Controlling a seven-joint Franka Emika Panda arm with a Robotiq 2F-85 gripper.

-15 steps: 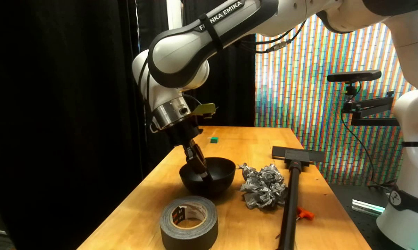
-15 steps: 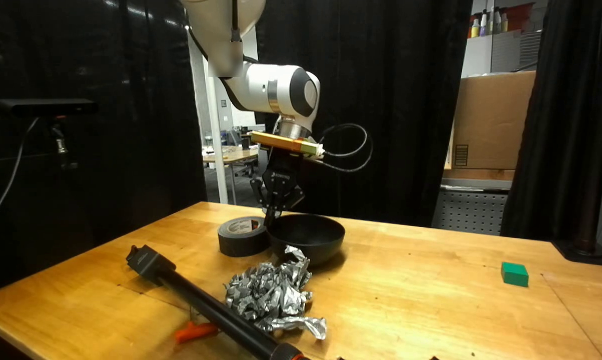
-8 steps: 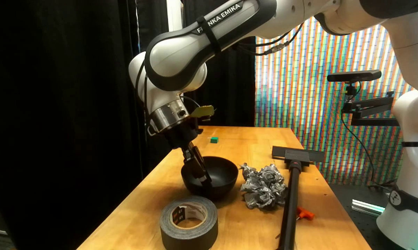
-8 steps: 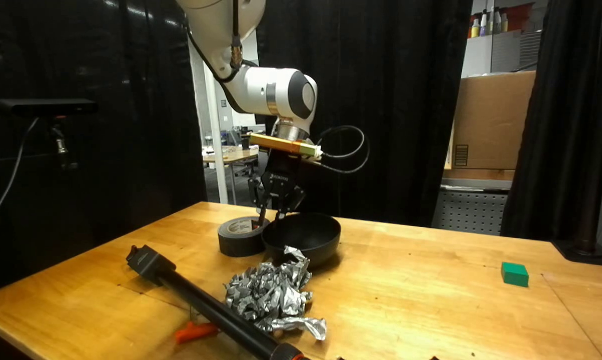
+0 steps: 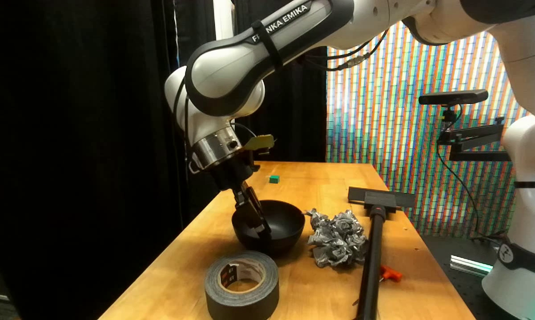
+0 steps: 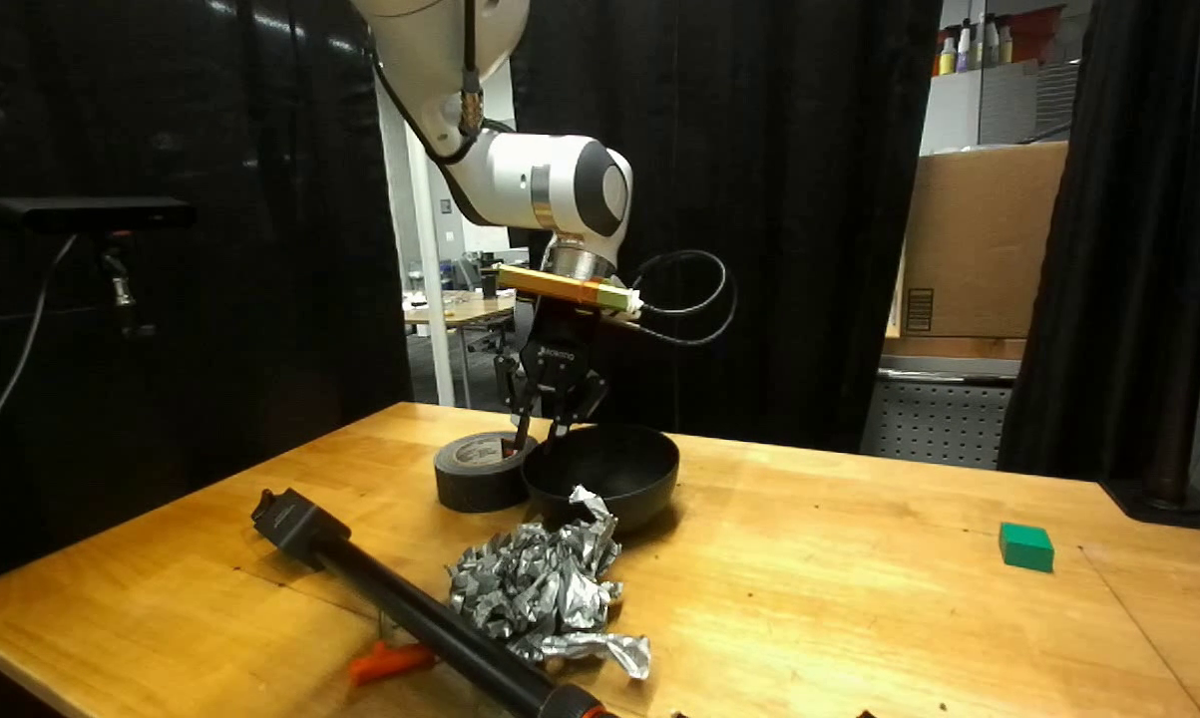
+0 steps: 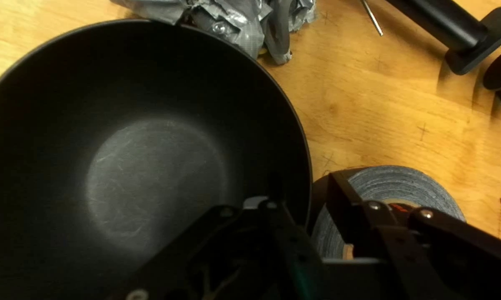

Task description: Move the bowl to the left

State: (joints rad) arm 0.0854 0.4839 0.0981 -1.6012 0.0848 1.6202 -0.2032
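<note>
Lettering [image 5: 290,18] on your arm [image 5: 220,73] reads FRANKA EMIKA, a black strap [image 5: 268,44] crossing the first word, and a band [image 5: 527,262] on the base [image 5: 527,213] shows FRA before the view cuts it. Small white letters [image 6: 558,354] on your gripper [image 6: 537,442] look like ROBOTIQ. The tape roll [image 5: 244,302] has an inner label [image 5: 230,273] in black and orange, its white marks too small to read surely. The gripper's fingers [image 7: 341,193] stand apart with the rim of the black bowl [image 7: 154,171] between them: in the wrist view, one is over the bowl's inside, the other beyond the rim and over the tape roll. Whether either touches the rim, you can't make out. The bowl sits upright on the wooden table [image 6: 809,598], with the tape roll close on one side of it and the crumpled silver lump [image 6: 540,588] close on another, crowding it. Past the lump from the bowl you have a black pole [image 5: 373,262] lying down, a small tool with an orange handle [image 6: 390,661] beside it. The green block [image 6: 1026,546] is well apart from the bowl. Behind the table, in an exterior view, a cardboard box [image 6: 989,234] bears a printed mark [image 6: 920,309] you can't read, near black curtains [image 6: 809,299].
</note>
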